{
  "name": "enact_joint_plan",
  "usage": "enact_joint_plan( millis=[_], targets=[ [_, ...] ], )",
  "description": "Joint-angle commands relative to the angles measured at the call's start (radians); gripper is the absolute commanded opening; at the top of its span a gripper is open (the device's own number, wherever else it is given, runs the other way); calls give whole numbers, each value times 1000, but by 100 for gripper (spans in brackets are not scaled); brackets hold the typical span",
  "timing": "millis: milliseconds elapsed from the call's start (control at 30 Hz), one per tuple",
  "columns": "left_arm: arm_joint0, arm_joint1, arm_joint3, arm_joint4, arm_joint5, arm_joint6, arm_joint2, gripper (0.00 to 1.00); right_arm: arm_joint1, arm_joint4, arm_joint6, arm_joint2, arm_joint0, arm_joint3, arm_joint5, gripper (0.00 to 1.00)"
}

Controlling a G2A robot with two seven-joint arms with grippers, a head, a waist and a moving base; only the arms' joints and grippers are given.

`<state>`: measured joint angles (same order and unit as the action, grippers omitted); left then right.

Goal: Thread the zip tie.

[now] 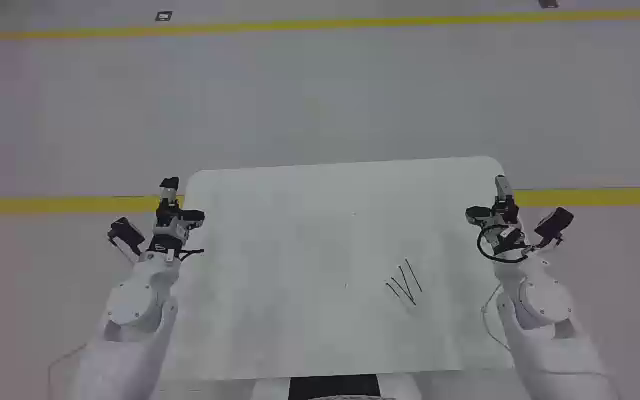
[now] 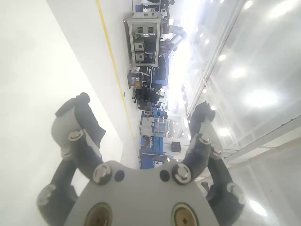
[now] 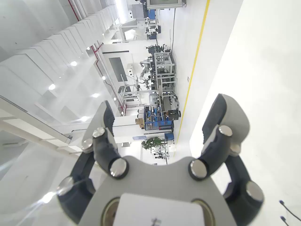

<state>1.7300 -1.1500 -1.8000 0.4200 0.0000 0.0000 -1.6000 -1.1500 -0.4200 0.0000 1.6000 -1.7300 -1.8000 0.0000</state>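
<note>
1. Top view
   - Looking down on a white table [image 1: 300,210].
   - Finding the left gripper [image 1: 168,188] sitting just off the table's left edge and the right gripper [image 1: 500,185] at its right edge, both pointing away from the robot.
   - Spotting the zip ties [image 1: 404,283], a few thin dark strips fanned together, lying flat on the table.
   - Placing them nearer the right gripper, inboard of it and back toward the robot from its fingertips, and far across the table from the left gripper.
   - Touching neither gripper.
   - Catching a yellow floor line [image 1: 60,204] running outward past each gripper's outer side.

2. Left wrist view
   - Showing the left gripper [image 2: 143,104] with its fingers [image 2: 77,118] spread wide, pinching nothing.
   - Seeing the table's white surface lying alongside one finger.
   - Making out the yellow floor line stretching ahead of the fingertips toward distant machine racks [image 2: 143,41].

3. Right wrist view
   - Showing the right gripper [image 3: 163,103] likewise spread apart, holding nothing between the pads.
   - Seeing the table running alongside one finger.
   - Picking out two dark tips of the zip ties [image 3: 282,203] resting on the table beside the gripper's base, behind the fingertips and clear of them.
   - Making out the yellow floor line and more machine racks far ahead of the fingertips.
</note>
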Motion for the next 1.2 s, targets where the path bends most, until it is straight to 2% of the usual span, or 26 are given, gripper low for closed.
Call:
enact_joint_plan(
  millis=[0, 33, 67, 100, 133, 167, 267, 467, 700, 1000, 1167],
  targets=[
    [0, 0, 0, 0, 0, 0, 0, 78, 0, 0, 0, 0, 0, 0, 0, 78],
    [0, 0, 0, 0, 0, 0, 0, 100, 0, 0, 0, 0, 0, 0, 0, 100],
    [0, 0, 0, 0, 0, 0, 0, 78, 0, 0, 0, 0, 0, 0, 0, 78],
    [0, 0, 0, 0, 0, 0, 0, 78, 0, 0, 0, 0, 0, 0, 0, 100],
    [0, 0, 0, 0, 0, 0, 0, 78, 0, 0, 0, 0, 0, 0, 0, 100],
    [0, 0, 0, 0, 0, 0, 0, 100, 0, 1, 3, 0, 1, 0, -1, 100],
    [0, 0, 0, 0, 0, 0, 0, 100, 0, -1, 36, 8, 7, 7, -21, 100],
    [0, 0, 0, 0, 0, 0, 0, 100, 7, 40, 185, 40, 11, 20, -74, 100],
    [0, 0, 0, 0, 0, 0, 0, 100, 20, 80, 430, 65, 5, 20, -121, 100],
    [0, 0, 0, 0, 0, 0, 0, 100, 32, 98, 675, 71, -29, 1, -185, 100],
    [0, 0, 0, 0, 0, 0, 0, 100, 38, 124, 761, 76, -47, -9, -242, 100]
  ],
)
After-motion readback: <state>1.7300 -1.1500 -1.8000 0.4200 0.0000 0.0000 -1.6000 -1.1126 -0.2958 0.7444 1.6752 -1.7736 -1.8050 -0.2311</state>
